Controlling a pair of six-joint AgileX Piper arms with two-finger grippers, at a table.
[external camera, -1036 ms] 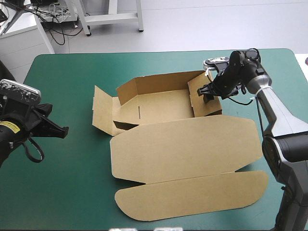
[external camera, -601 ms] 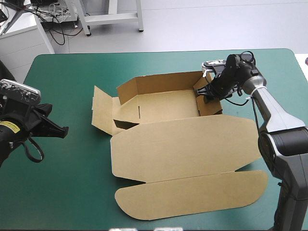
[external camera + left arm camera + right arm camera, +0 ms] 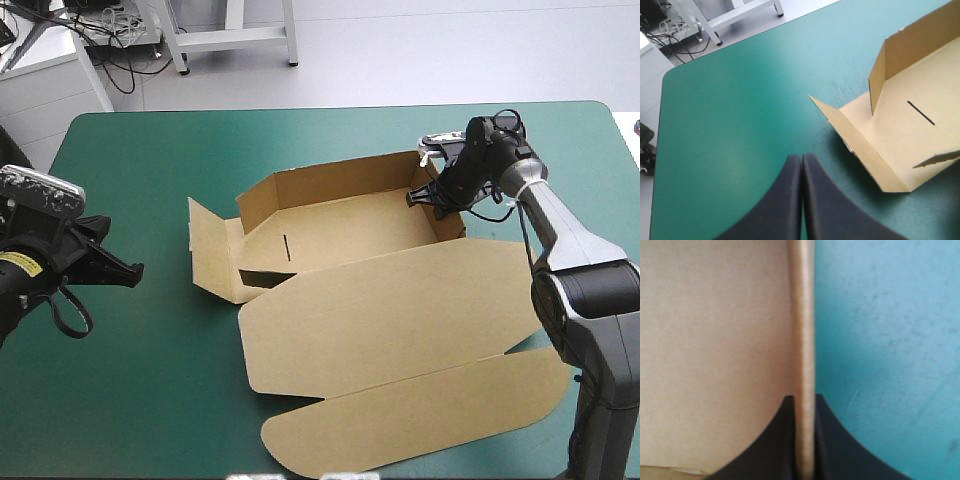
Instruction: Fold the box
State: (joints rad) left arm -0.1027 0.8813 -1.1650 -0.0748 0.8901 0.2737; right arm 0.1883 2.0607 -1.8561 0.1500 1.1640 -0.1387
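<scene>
Brown box half raised mid-table, its right wall pinched by the right gripper.
The box is matte cut board: far and right walls upright, a thin slot in its floor, left flaps splayed, and the long round-cornered lid flat toward the table's near edge. The right gripper clamps the right wall's top edge, one black finger on each side of the smooth rim. The left gripper is clenched on nothing, its tips meeting over the bare, faintly scuffed teal-green cover near the left edge.
</scene>
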